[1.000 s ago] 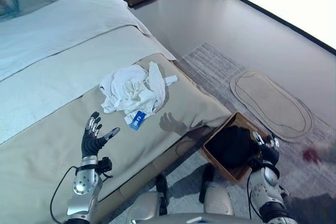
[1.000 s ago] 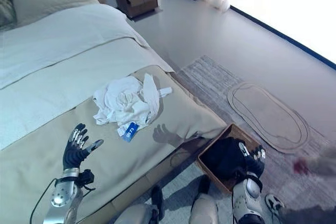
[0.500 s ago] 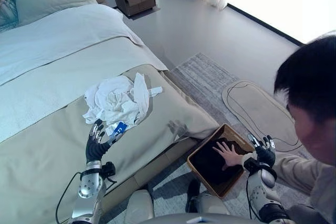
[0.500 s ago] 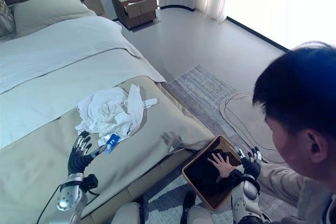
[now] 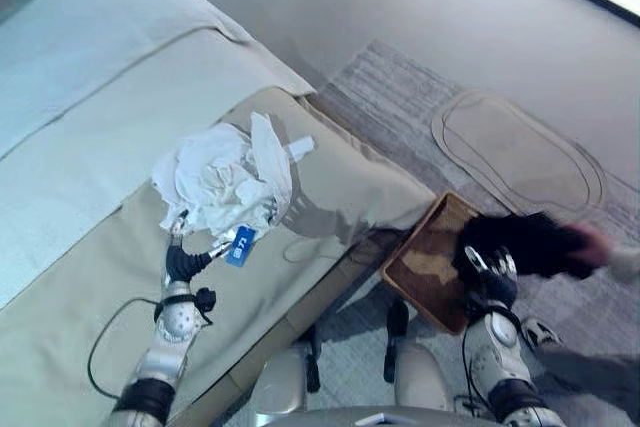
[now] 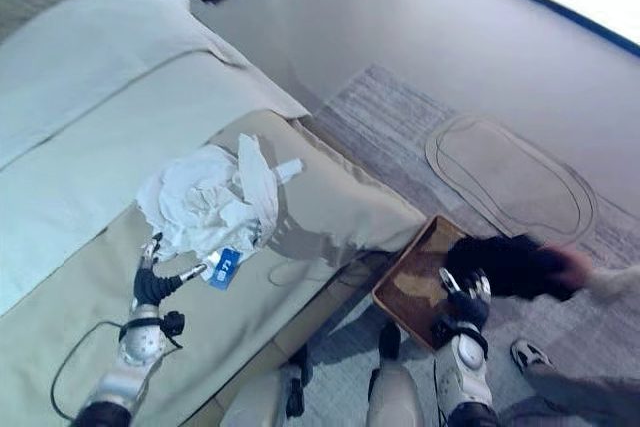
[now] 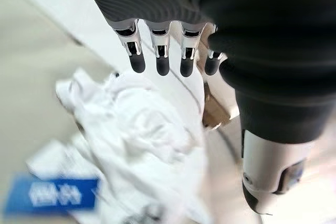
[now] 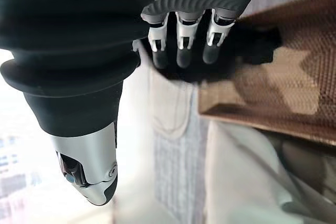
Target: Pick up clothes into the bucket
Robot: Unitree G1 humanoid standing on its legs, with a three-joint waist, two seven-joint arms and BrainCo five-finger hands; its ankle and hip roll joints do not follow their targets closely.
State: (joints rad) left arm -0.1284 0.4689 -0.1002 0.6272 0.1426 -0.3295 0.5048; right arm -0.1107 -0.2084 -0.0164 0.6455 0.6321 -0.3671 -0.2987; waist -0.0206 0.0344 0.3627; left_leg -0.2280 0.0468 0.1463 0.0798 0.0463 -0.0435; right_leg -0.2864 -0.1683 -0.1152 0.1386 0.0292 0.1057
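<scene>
Left hand [image 5: 183, 259] is in the lower left of the left eye view, above the beige bed cover [image 5: 90, 287], with its fingers straight and relaxed and its fingertips at the near edge of the white clothes [image 5: 225, 179]. In the left wrist view the dark fingertips [image 7: 163, 67] point over the crumpled white cloth without curling round it. The clothes lie in a loose heap near the middle left of the frame, on the bed and well apart from the basket. A small blue tag [image 5: 240, 244] with white print lies at the heap's lower edge, just beside the left hand; the print is too blurred to read.

Right hand [image 5: 490, 272] shows in the lower right, beside the brown woven basket [image 5: 425, 267], which stands on the grey rug [image 5: 420, 112] at the foot of the bed. Its fingers [image 8: 180, 43] are straight and hold nothing. A dark garment [image 5: 525, 242] hangs over the basket's right side, held by a person's hand [image 5: 592, 245] that reaches in from the right edge. An oval mat [image 5: 515, 152] lies on the rug in the upper right.
</scene>
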